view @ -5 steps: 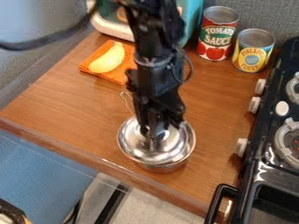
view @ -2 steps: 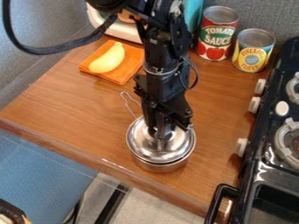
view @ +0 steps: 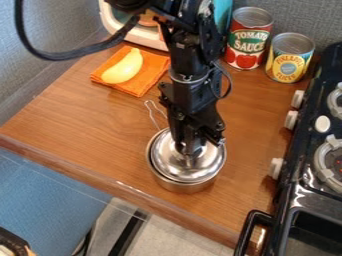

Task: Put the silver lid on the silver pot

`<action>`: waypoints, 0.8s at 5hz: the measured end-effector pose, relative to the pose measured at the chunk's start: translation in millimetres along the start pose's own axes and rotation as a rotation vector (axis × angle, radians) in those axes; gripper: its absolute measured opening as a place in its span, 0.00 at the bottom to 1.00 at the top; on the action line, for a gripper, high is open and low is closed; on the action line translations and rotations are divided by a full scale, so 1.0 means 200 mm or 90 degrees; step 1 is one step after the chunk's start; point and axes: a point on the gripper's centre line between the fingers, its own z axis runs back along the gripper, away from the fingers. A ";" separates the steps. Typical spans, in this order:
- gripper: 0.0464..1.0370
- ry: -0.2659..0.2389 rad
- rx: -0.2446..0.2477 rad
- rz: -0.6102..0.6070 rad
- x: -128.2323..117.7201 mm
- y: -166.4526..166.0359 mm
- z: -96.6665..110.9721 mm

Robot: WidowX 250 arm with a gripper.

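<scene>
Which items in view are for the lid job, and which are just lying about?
For the job:
- silver lid
- silver pot
- gripper

Just lying about:
- yellow toy food
- orange cloth
- tomato sauce can
- pineapple can

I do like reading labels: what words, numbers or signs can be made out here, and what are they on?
"TOMATO SAUCE": on the red and green can.
"PINEAPPLE SLICES": on the yellow and blue can.
Any smaller print on the two cans is too small to read.
</scene>
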 end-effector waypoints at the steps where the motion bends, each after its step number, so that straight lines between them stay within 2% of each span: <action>1: 0.24 -0.002 -0.001 0.000 0.01 0.00 0.00; 2: 0.31 0.002 0.006 0.005 0.02 0.00 -0.01; 4: 0.89 0.020 0.016 0.014 -0.01 0.01 0.00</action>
